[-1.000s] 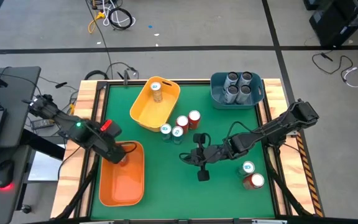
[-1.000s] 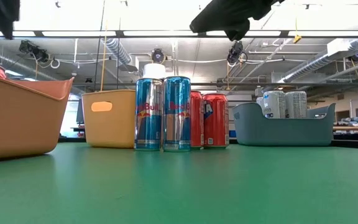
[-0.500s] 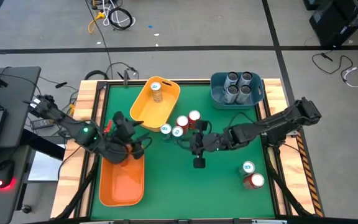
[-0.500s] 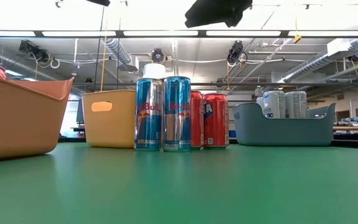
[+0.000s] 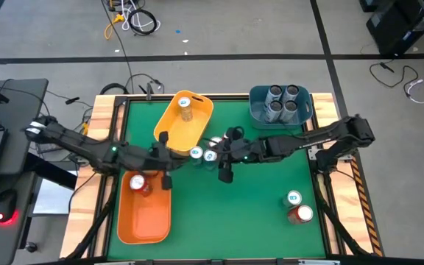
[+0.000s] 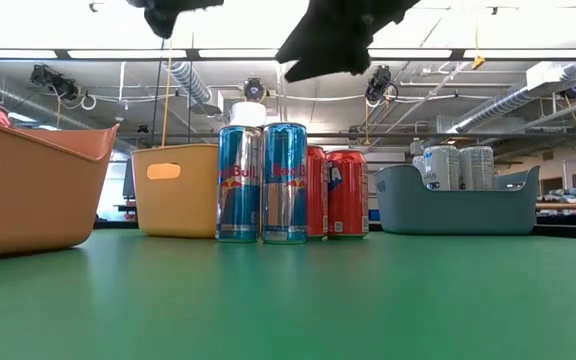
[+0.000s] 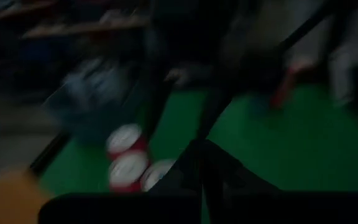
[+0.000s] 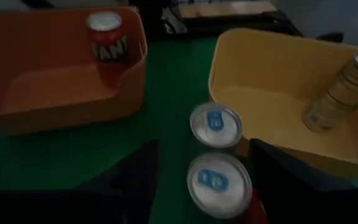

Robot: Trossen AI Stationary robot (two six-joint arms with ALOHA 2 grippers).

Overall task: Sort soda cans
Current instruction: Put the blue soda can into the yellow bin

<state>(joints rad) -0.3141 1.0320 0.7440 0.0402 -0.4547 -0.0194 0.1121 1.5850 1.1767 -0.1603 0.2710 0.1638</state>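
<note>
A cluster of soda cans stands mid-table: two blue cans with teal-marked tops [image 5: 197,153] [image 5: 210,156] and two red ones [image 6: 346,193] behind them. My right gripper [image 5: 218,156] hovers open above the blue pair; in its wrist view its fingers stand on either side of the nearer can [image 8: 219,182] without touching. My left gripper [image 5: 171,157] is shut and holds nothing, between the orange bin [image 5: 144,221] and the yellow bin [image 5: 175,132]. A red can [image 5: 138,182] stands in the orange bin.
One can [image 5: 185,107] is in the yellow bin. Several silver cans [image 5: 282,101] fill the blue bin [image 5: 260,114] at the far right. Two more cans [image 5: 294,199] [image 5: 301,214] stand near the right front corner. Bare green mat lies at the front.
My left gripper has risen from over the orange bin and swung toward the table's right, turning from pointing down to nearly level; the red can now shows in the bin. My right gripper has moved toward the far left, from mid-table to over the blue cans.
</note>
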